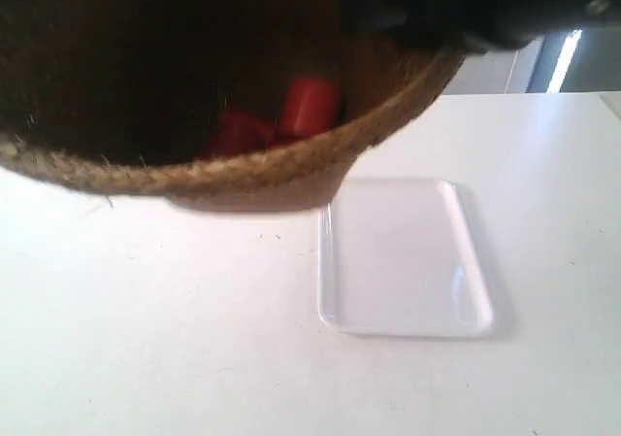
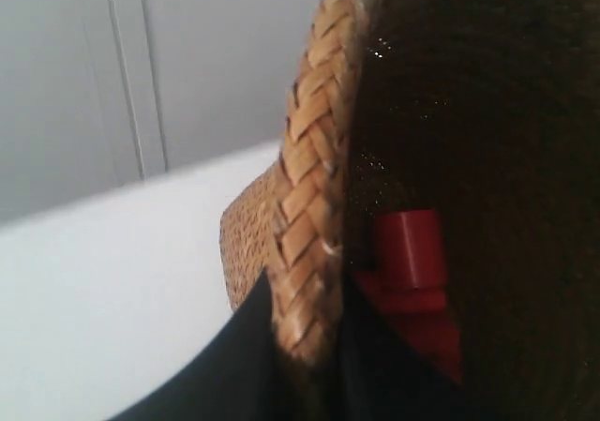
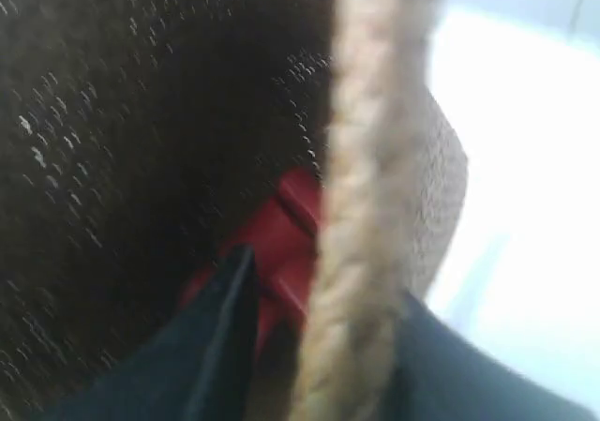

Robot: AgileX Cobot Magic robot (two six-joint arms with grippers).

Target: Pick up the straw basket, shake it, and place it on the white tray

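The straw basket (image 1: 243, 179) hangs high in the air, close to the exterior camera, tipped so its dark inside shows. Its braided rim (image 2: 309, 187) runs between the fingers of my left gripper (image 2: 305, 337), which is shut on it. My right gripper (image 3: 323, 346) is shut on the opposite stretch of rim (image 3: 370, 158), one finger inside, one outside. Red plastic pieces (image 1: 309, 106) lie inside the basket (image 2: 408, 252) (image 3: 281, 243). The white tray (image 1: 403, 256) lies flat on the table below, to the right of the basket, with nothing on it.
The white table (image 1: 146, 339) spreads under the basket and round the tray. A dark arm part (image 1: 466, 9) crosses the top right of the exterior view. A pale wall with panel seams (image 2: 131, 74) stands behind the table.
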